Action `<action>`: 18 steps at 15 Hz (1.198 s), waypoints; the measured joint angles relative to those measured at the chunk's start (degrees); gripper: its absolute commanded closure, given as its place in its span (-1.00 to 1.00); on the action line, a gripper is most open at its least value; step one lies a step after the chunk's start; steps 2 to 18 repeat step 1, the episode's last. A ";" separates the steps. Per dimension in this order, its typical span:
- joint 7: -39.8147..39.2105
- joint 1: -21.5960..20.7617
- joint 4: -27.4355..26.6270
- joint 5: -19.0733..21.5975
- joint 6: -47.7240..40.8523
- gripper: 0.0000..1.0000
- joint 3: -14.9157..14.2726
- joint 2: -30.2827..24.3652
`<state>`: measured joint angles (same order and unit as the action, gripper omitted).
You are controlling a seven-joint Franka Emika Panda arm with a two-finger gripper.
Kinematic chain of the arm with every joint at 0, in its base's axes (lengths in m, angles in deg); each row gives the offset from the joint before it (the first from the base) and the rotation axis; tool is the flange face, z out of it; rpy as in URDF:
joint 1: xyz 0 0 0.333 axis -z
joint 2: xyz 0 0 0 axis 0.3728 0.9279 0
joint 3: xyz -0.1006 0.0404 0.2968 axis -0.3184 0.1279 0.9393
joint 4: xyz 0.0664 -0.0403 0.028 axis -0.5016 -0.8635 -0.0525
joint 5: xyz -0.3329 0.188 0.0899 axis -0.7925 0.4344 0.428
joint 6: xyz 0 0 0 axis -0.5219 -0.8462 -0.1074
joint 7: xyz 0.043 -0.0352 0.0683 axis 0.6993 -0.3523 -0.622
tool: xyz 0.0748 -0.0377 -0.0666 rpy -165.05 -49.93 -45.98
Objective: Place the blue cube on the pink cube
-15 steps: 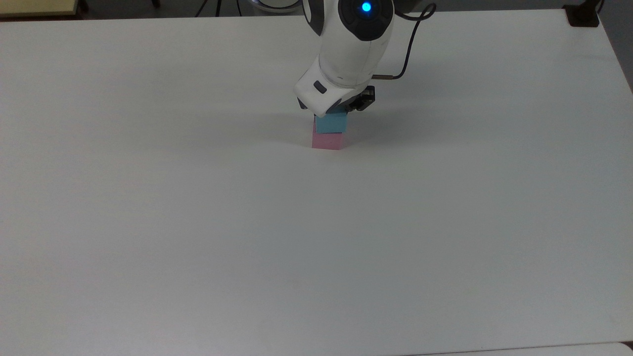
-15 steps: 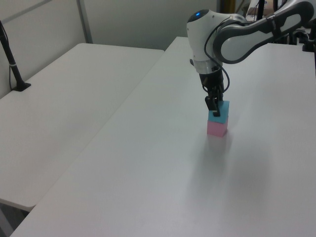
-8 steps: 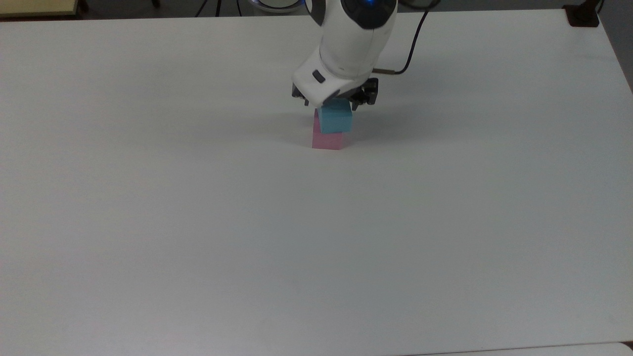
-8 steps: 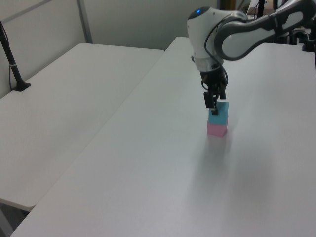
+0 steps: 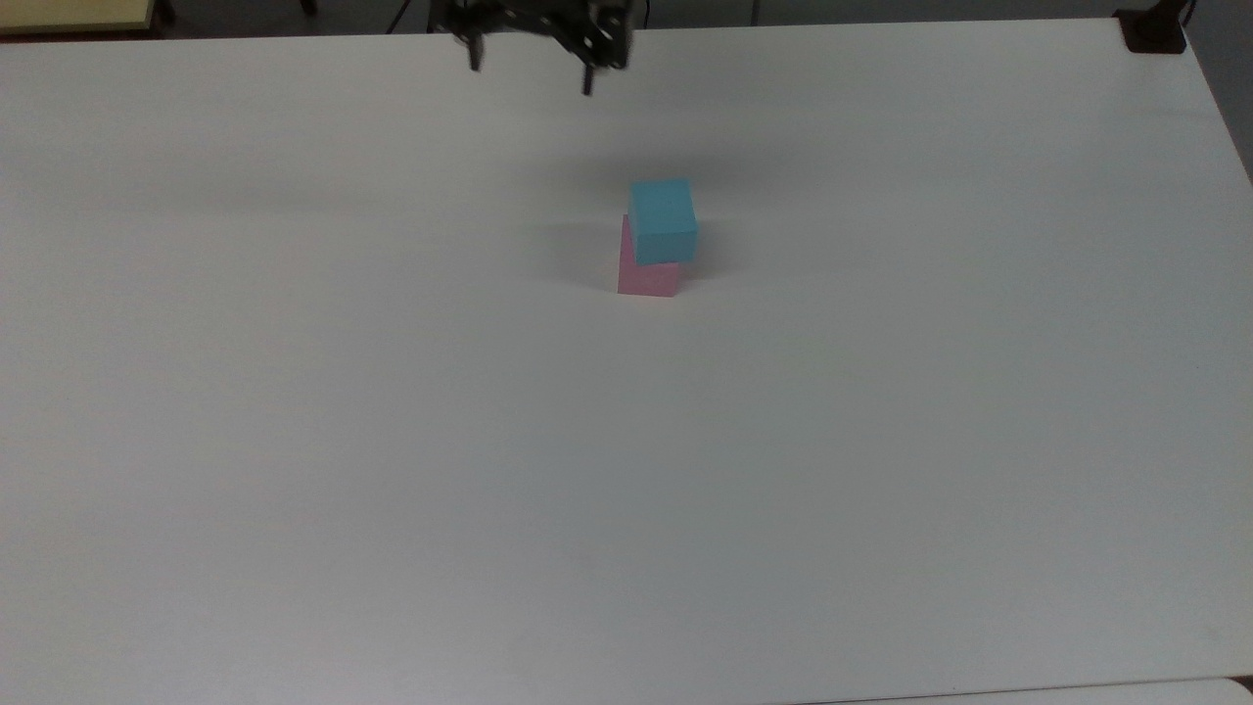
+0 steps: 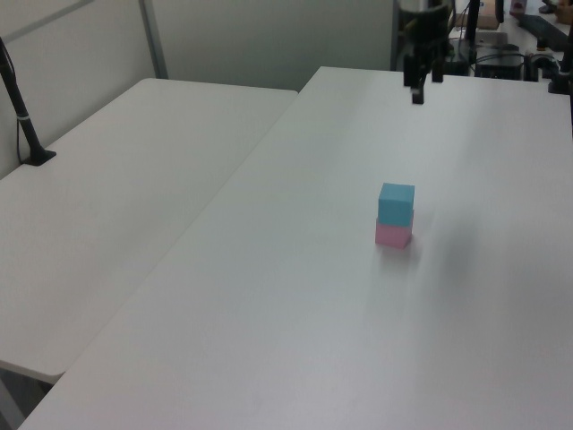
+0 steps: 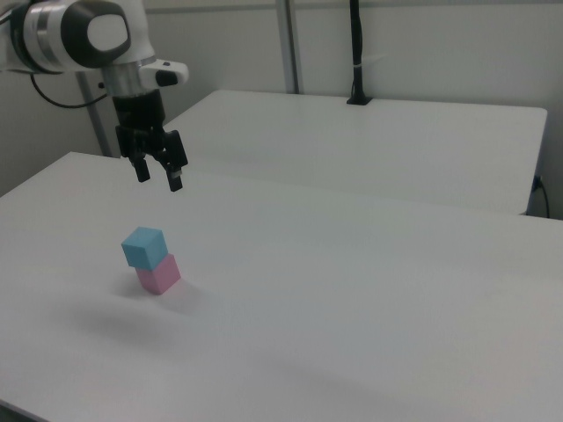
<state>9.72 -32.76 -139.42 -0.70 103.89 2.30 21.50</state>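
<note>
Cubes are stacked: the blue cube [image 5: 664, 219] sits on the pink cube [image 5: 646, 274] mid-table, twisted and overhanging toward the top view's right. That offset makes it likely to topple if the table [image 5: 392, 441] is jolted. The gripper [image 7: 158, 169] hangs above, apart, open and empty.

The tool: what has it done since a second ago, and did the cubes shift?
The tool let go of the blue cube, lifted clear and pulled back toward the table's far edge in the top view; its fingers are spread and empty. The blue cube stayed on the pink cube, sitting a little askew. The pink cube has not moved on the table.
</note>
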 measured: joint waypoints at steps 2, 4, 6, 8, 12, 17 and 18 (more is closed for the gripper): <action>-0.61 1.10 -0.07 -0.47 -0.96 -1.00 -0.06 -0.61; -0.61 1.10 -0.07 -0.47 -0.96 -1.00 -0.06 -0.61; -0.61 1.10 -0.07 -0.47 -0.96 -1.00 -0.06 -0.61; -0.61 1.10 -0.07 -0.47 -0.96 -1.00 -0.06 -0.61; -0.61 1.10 -0.07 -0.47 -0.96 -1.00 -0.06 -0.61; -0.61 1.10 -0.07 -0.47 -0.96 -1.00 -0.06 -0.61; -0.61 1.10 -0.07 -0.47 -0.96 -1.00 -0.06 -0.61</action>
